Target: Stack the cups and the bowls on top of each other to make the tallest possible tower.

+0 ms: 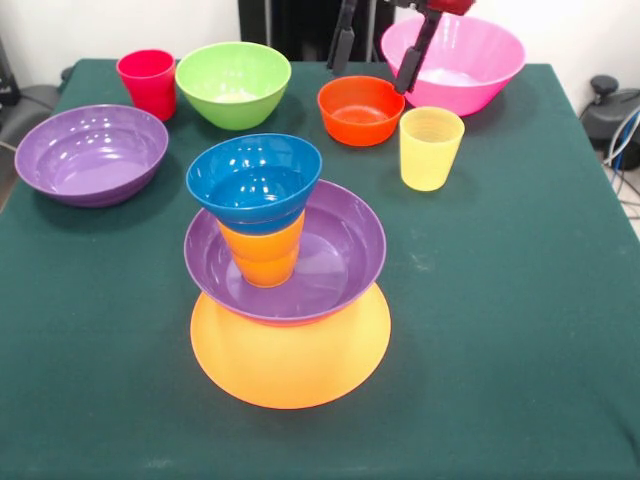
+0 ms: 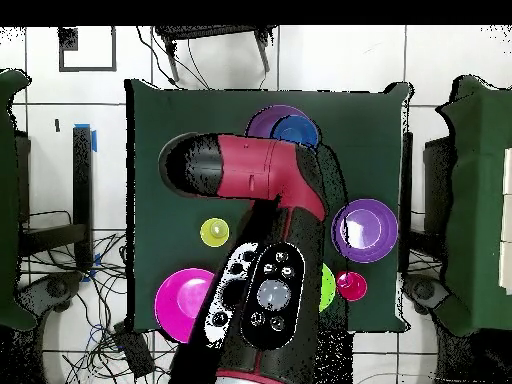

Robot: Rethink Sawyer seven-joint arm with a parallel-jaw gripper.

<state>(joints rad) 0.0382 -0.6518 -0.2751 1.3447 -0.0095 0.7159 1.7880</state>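
Observation:
The tower [image 1: 288, 300] stands mid-table: an upturned yellow-orange bowl [image 1: 290, 365], a purple bowl [image 1: 335, 255] on it, an orange cup [image 1: 263, 255] inside that, and a blue bowl [image 1: 254, 180] on top. From overhead the tower [image 2: 285, 128] shows as purple and blue. My gripper [image 1: 372, 78] hangs open and empty high above the table, just behind the tower. Loose around it are an orange-red bowl, a yellow cup [image 1: 430, 148], a pink bowl [image 1: 455, 62], a green bowl [image 1: 233, 83], a red-pink cup [image 1: 148, 82] and a second purple bowl [image 1: 92, 153].
In the overhead view my red and black arm [image 2: 260, 240] covers the table's middle and hides the gripper. The yellow cup [image 2: 214, 232], pink bowl [image 2: 183, 303], purple bowl [image 2: 364, 229] and red-pink cup [image 2: 350, 286] show around it. Green cloth [image 1: 500, 330] covers the table.

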